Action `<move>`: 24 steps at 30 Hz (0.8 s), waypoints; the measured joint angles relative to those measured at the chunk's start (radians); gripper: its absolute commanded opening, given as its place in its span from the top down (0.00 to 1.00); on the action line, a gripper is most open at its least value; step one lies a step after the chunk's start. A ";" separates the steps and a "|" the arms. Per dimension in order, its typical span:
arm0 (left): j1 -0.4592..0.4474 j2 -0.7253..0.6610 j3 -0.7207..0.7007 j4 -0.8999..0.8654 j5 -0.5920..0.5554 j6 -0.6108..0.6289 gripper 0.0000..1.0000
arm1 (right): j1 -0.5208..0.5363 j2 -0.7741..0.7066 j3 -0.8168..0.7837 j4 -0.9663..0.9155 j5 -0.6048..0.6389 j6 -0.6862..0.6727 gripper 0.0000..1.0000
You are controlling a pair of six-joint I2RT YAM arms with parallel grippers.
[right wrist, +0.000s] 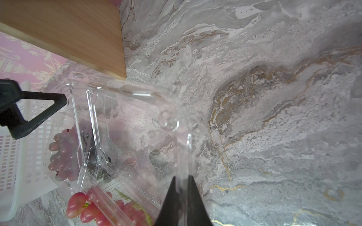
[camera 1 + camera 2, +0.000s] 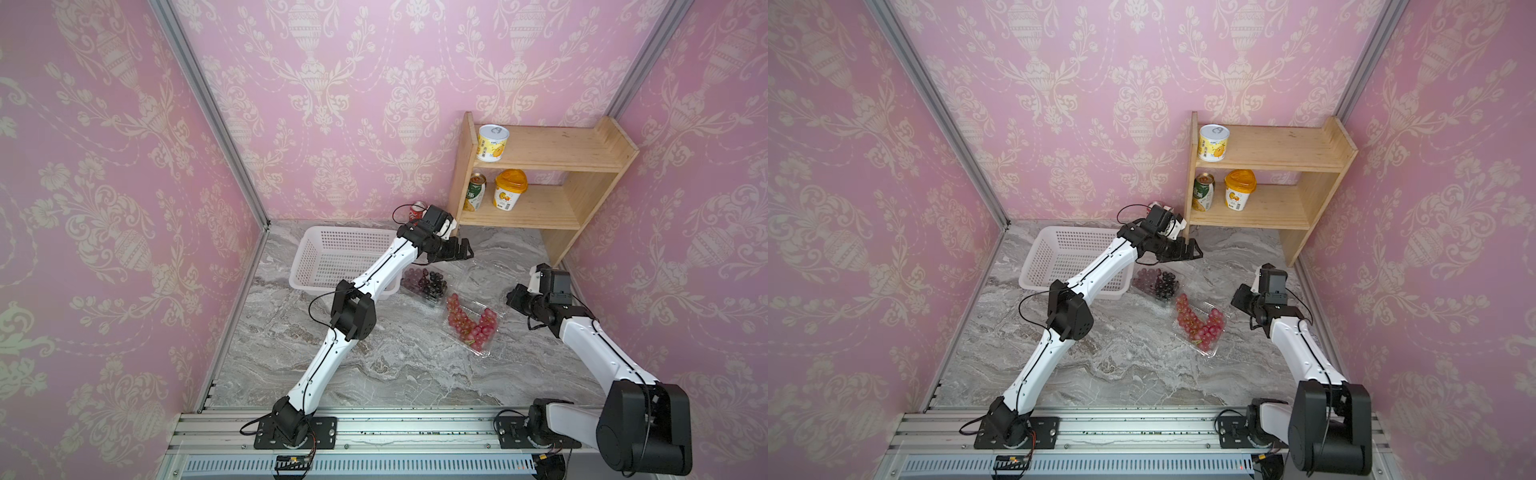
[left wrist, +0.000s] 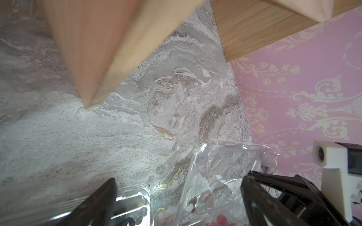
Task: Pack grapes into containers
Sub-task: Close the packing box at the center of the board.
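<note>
Overhead pair, wrist views close (seemingly sharing container (image 1: 137, 121))

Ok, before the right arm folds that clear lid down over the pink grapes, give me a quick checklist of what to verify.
1. Right gripper pinched on the lid: ok.
2. Left gripper open and holding nothing: ok.
3. Left gripper clear of the lid's far corner: cannot tell; one finger sits right by it in the right wrist view.
4. Pink grapes all inside the rim of their container: cannot tell.
5. Dark grapes lying in their own clear box beside the basket: ok.
</note>
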 measured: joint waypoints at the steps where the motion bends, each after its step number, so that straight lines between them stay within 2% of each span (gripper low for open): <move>1: -0.002 -0.012 -0.050 0.017 0.000 0.004 0.01 | 0.000 -0.005 -0.003 0.008 0.000 -0.002 0.89; 6: -0.004 -0.043 -0.209 0.102 0.011 0.019 0.01 | 0.009 -0.026 -0.010 0.035 -0.003 -0.008 0.89; 24: -0.004 -0.091 -0.315 0.368 0.154 0.014 0.01 | 0.028 0.017 -0.005 0.062 -0.011 -0.029 0.88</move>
